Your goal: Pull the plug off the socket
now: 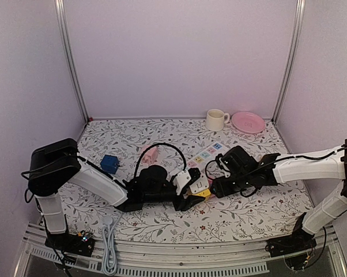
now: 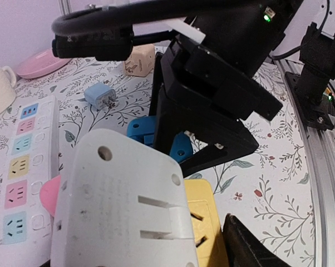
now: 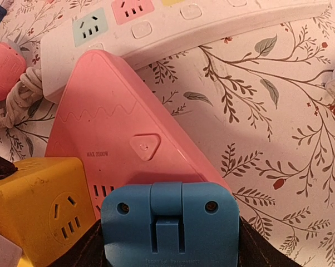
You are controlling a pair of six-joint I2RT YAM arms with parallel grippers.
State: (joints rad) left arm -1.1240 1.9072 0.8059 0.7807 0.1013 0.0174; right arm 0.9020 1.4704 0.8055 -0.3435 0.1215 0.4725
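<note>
On the flower-printed bench (image 1: 248,214), past the grey cable (image 1: 109,245) at the near rail, the right claw (image 1: 215,186) is clamped on the blue plastic plug (image 3: 170,222), which sits in the pink triangular socket block (image 3: 117,128) beside a yellow cube socket (image 3: 39,200); the left claw (image 1: 188,201) lies against the same cluster (whether it grips anything I cannot tell). Farther back come a white power strip (image 1: 211,153), then a cream mug (image 1: 215,120) and pink plate (image 1: 248,122) under lilac walls (image 1: 179,52).

My top camera looks down from behind across the whole table (image 1: 162,131). Wrist cameras sit tight behind left claw (image 1: 191,199) and right claw (image 1: 215,186), facing each other, both seeing the blue plug (image 3: 170,222) in the right claw.
</note>
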